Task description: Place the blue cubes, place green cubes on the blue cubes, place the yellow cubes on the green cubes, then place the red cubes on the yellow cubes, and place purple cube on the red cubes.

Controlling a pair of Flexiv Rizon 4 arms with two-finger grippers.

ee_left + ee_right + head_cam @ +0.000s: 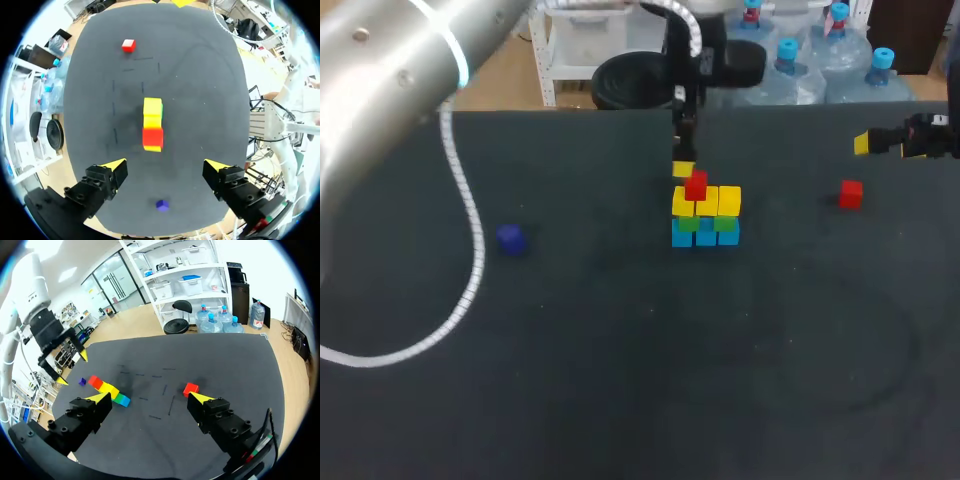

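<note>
A stack stands mid-table: blue cubes (706, 237) at the bottom, green cubes (687, 225) on them, yellow cubes (718, 200) above, and one red cube (695, 185) on top at the stack's left end. My left gripper (683, 166) hangs open just above and behind that red cube (152, 136), with nothing between its fingers (166, 165). A second red cube (850, 193) lies loose to the right, just ahead of my open right gripper (149, 398) in its wrist view (190, 388). The purple cube (510, 238) lies alone at the left.
My left arm's white cable (470, 250) trails across the left part of the table. The right gripper (895, 140) hovers near the table's right edge, beyond the loose red cube. The dark table (640, 380) runs wide in front of the stack.
</note>
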